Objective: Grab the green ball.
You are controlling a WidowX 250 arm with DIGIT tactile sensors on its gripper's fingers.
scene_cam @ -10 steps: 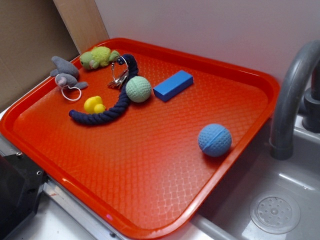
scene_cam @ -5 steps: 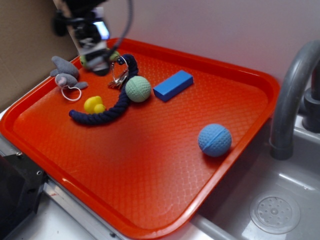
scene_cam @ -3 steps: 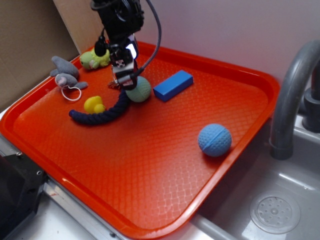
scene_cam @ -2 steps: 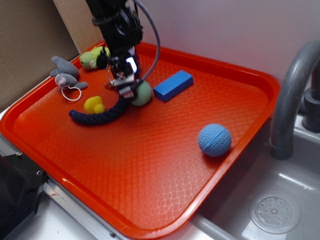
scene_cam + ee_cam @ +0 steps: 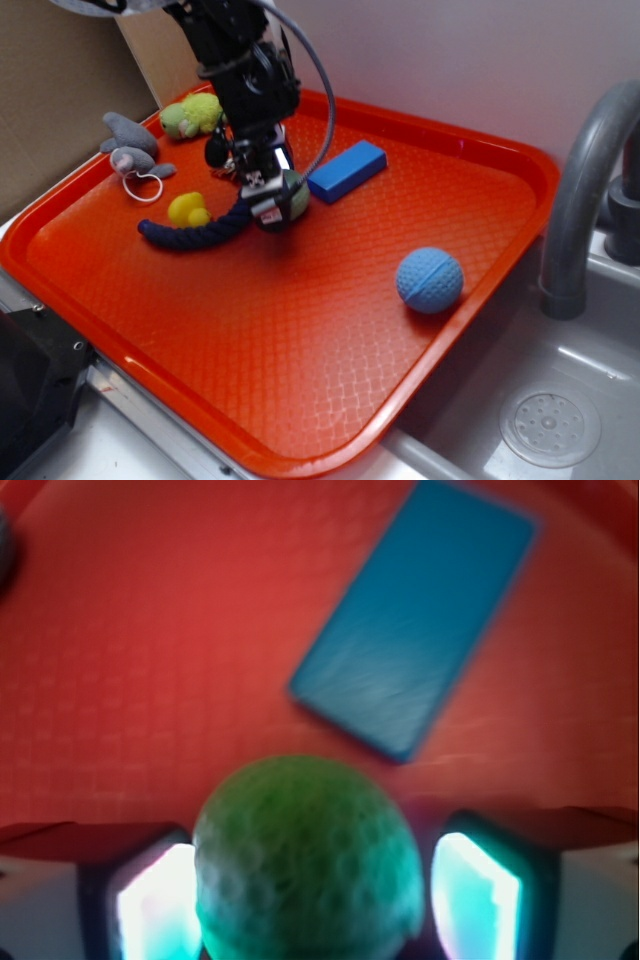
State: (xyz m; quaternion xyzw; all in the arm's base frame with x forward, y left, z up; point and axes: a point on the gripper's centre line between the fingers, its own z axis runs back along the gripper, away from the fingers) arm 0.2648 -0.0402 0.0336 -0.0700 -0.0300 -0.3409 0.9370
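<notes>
Since the earlier frames the gripper (image 5: 272, 203) has come in from the far-left corner and dropped onto the green ball (image 5: 308, 865), which is now sitting slightly nearer and to the right of its old spot. Jaws are standing spread, one pad on each side of the ball; the wrist view is showing slim dark gaps on both flanks, so they are straddling it, not yet squeezing.

Ball is resting on the orange tray (image 5: 330, 330), far-left of centre, just beside the navy rope (image 5: 195, 230) and near the blue block (image 5: 415, 640). It is looking like light rubber, dimpled, slightly springy: the texture should be giving good friction, but a round body is tending to squirt out if pinched off-centre. Best hold is across the widest middle, where the fingers (image 5: 152, 915) are already lining up.

Tray is hard plastic with a diamond-embossed floor. Block is flat, smooth, rectangular. Rope is thick twisted cord, soft. Blue ball (image 5: 429, 280) is lying well apart near the right rim.
</notes>
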